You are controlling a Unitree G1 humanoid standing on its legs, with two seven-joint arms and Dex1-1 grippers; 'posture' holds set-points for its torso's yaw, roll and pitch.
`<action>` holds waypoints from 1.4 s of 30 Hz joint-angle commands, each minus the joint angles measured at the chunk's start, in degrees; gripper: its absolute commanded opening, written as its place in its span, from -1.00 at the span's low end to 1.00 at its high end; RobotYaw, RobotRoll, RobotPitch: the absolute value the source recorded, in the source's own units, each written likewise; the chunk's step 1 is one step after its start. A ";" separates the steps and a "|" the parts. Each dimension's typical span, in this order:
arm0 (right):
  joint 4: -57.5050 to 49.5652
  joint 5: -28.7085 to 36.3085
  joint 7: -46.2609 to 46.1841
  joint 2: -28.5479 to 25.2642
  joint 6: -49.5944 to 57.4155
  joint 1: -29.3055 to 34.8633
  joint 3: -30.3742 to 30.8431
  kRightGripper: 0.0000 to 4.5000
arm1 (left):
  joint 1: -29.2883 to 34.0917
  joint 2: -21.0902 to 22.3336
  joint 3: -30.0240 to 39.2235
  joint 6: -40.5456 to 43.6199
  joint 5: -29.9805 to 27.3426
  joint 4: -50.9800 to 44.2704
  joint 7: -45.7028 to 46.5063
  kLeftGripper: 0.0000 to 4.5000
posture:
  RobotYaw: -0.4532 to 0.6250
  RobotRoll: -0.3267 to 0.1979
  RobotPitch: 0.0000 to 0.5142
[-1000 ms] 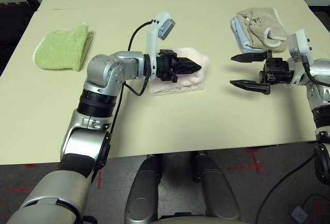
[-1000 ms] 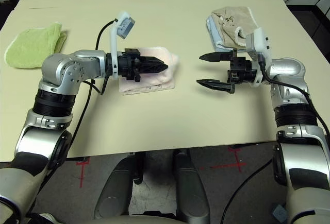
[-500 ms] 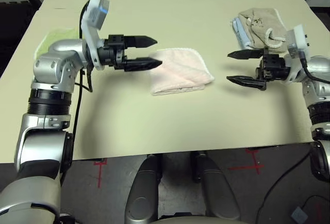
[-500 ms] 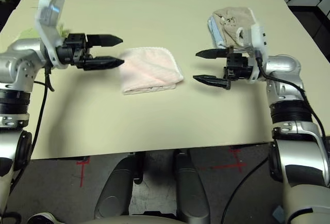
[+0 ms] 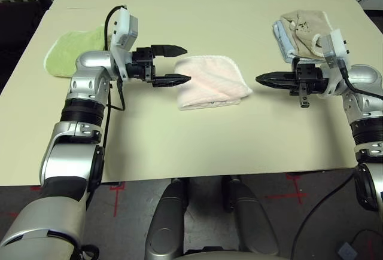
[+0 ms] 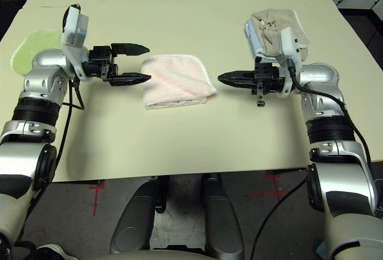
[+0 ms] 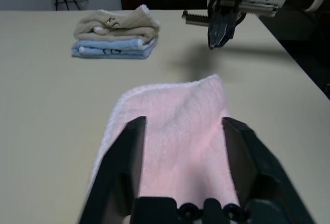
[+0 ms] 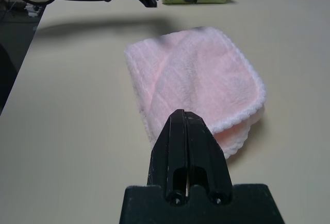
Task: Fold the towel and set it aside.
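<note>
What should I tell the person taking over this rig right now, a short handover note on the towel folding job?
Left gripper: open, holding nothing, at the left edge of the pink towel.
Right gripper: shut, holding nothing, pointing at the towel's right side, clear of it.
Towel: folded, lying flat mid-table between the two grippers.
Other towels: green towel far left; beige and blue stack far right.
Done: the fold.
Left: possibly moving it aside.

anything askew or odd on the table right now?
Nothing much. The pink towel lies folded between the left pincer and right pincer, touching neither, its layers slightly offset at the near corner. The green towel and the beige-and-blue stack sit tidy at the sides.
</note>
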 commanded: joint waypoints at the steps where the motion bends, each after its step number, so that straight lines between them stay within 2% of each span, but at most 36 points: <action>1: -1.15 0.49 0.07 -0.01 0.58 -0.16 0.32 -1.00 | -0.48 -0.18 0.09 -1.70 1.39 1.12 -1.25 -0.28 | -0.07 0.25 0.04; 3: -0.83 0.42 -0.20 0.48 0.76 -0.74 0.47 -1.00 | -0.63 -0.37 0.25 -0.39 1.25 1.02 -0.95 -0.61 | -0.05 0.25 0.03; 5: 0.22 0.47 -1.39 2.45 1.13 -2.23 0.68 -1.00 | -0.08 -0.57 0.09 4.45 0.03 -1.48 -1.19 -0.95 | -0.04 0.25 0.02; 6: 0.65 0.47 -1.90 3.29 1.31 -2.80 0.70 -1.00 | 0.29 -0.70 0.04 6.58 -0.53 -2.80 -1.26 -0.98 | -0.04 0.25 0.02; 9: 3.55 -0.91 -3.71 6.86 -0.20 -4.58 1.53 -1.00 | 2.38 -2.27 -0.20 12.39 -1.73 -7.98 0.27 -0.98 | -0.02 0.25 0.00; 15: 11.55 -3.47 -6.09 13.62 -3.61 -7.07 3.60 -1.00 | 6.36 -5.51 -2.38 14.24 1.01 -11.48 4.93 -0.98 | 0.01 0.25 0.00; 22: 22.73 -7.11 -9.92 17.09 -8.18 -7.32 4.13 -1.00 | 9.59 -4.60 -3.98 11.03 6.16 -6.81 9.18 -0.98 | 0.03 0.25 0.02; 29: 27.88 -9.71 -10.91 17.52 -11.39 -6.55 4.49 -1.00 | 9.64 -0.83 -4.60 4.29 10.84 1.68 9.53 -0.98 | 0.03 0.25 0.03; 35: 26.21 -8.92 -9.30 16.57 -11.92 -6.97 3.73 -1.00 | 6.60 0.94 -3.35 1.08 10.33 5.50 7.80 -0.98 | 0.03 0.25 0.03; 40: 20.44 -3.15 -8.24 15.45 -6.51 -10.66 -0.54 -1.00 | -0.44 0.26 1.93 5.53 4.66 5.96 5.60 -0.98 | 0.03 0.25 0.03; 42: 19.38 -1.58 -10.85 15.78 -3.56 -12.59 -2.30 -1.00 | -3.04 -0.91 3.57 8.48 2.80 4.92 5.98 -0.98 | 0.01 0.25 0.04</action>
